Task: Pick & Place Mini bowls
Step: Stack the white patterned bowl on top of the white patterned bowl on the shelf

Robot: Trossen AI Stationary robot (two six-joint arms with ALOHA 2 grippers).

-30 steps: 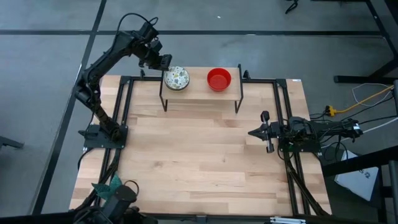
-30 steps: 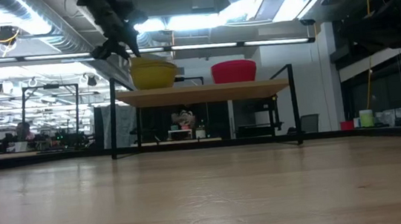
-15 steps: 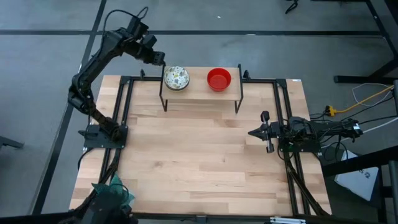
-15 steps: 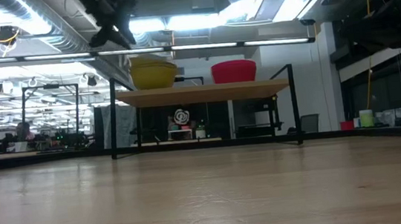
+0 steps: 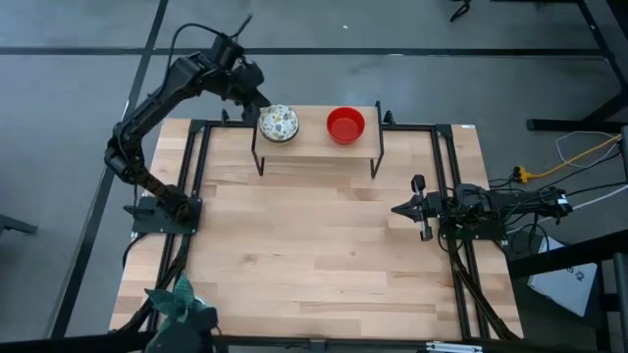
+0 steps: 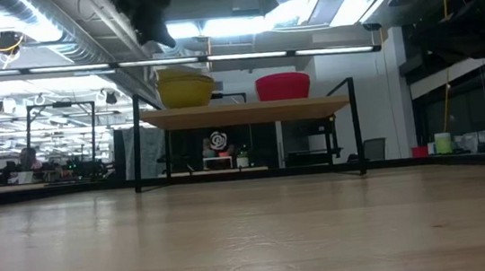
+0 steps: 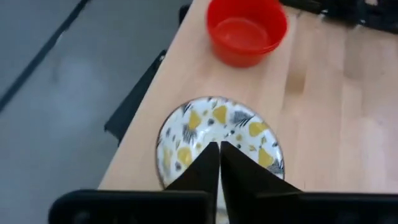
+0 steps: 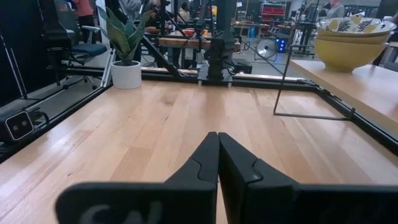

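My left tool: at the upper left of the high view, raised above the outer edge of the patterned bowl; its fingers are pressed together with nothing between them
My right tool: at the right of the high view, well above the desk, well apart from both bowls; its fingers meet tip to tip and it grips nothing
Patterned bowl: white inside with yellow and dark speckles, yellow outside in the low view; it stands upright on the left part of the shelf, at the upper middle of the high view
Red bowl: plain glossy red, upright on the right part of the same shelf, beside the patterned bowl and apart from it
Shelf: a wooden board on thin black legs, raised over the far edge of the desk
Low view: my left arm hangs at the top of the frame, above the patterned bowl and clear of it
Teal leafy thing: lower left corner of the high view, at the desk's edge
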